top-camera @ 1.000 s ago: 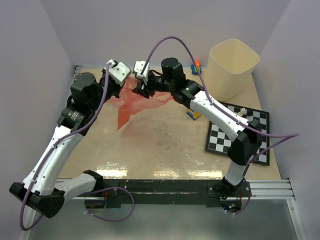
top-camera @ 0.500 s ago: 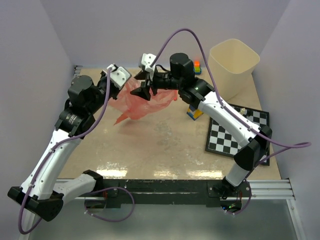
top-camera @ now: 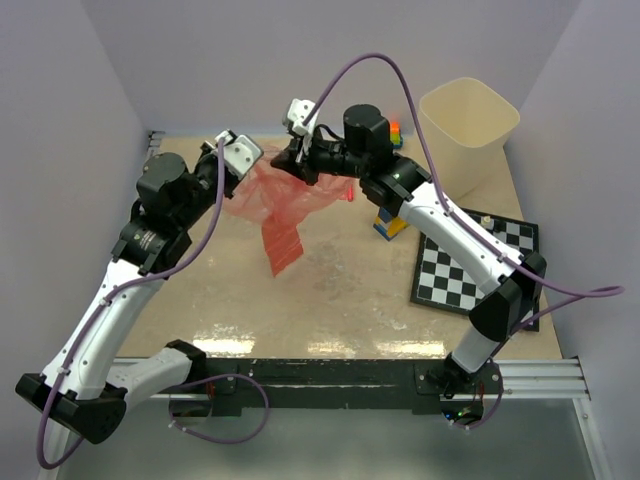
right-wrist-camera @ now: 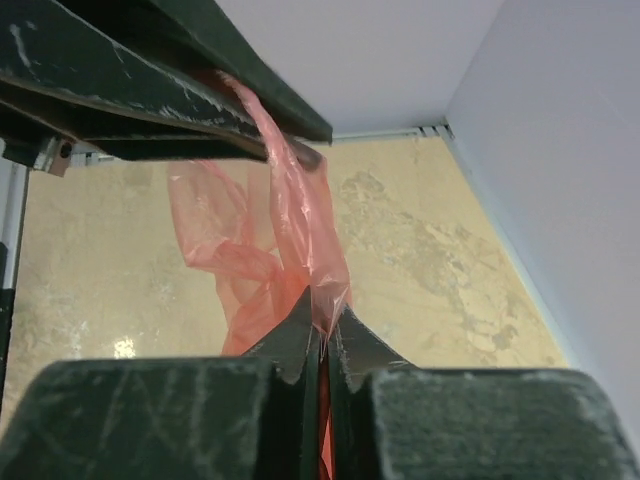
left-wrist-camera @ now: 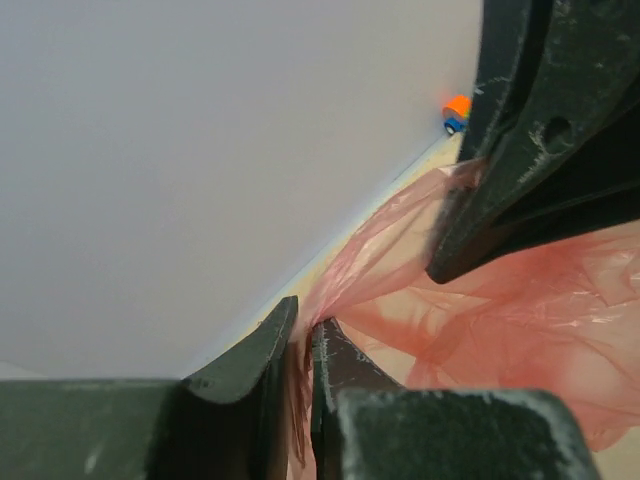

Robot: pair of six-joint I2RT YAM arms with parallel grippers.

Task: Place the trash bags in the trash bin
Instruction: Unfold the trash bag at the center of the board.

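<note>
Plastic is seen stretched between both tools in the top external view. The red trash bag [top-camera: 281,208] is held off the table [top-camera: 340,290], well to the left of the trash bin [top-camera: 452,150], with a loose tail hanging below. The left gripper [top-camera: 252,172] is starting to open on the bag's end farther from the bin, and the right gripper [top-camera: 292,160] is pinched on the end nearer the bin. The bin stands upright with its mouth unobstructed; nothing red can be made out inside, though its floor is only partly shown.

In the left wrist view, the left gripper [left-wrist-camera: 302,325] is seen with its jaws starting to open on a twisted neck of the bag [left-wrist-camera: 520,300], and the film fans out from there toward the bin side.

In the right wrist view, the right gripper [right-wrist-camera: 325,325] is seen closed on a thin gather of the bag [right-wrist-camera: 285,215], which runs up to the other tool's fingers [right-wrist-camera: 170,90].

The step in hand is judged to be the lift and gathering of the bag; no carry to the bin is under way. A carry toward the bin by the right gripper is called for next, high enough for the tail to clear the rim, with release over the mouth.
</note>
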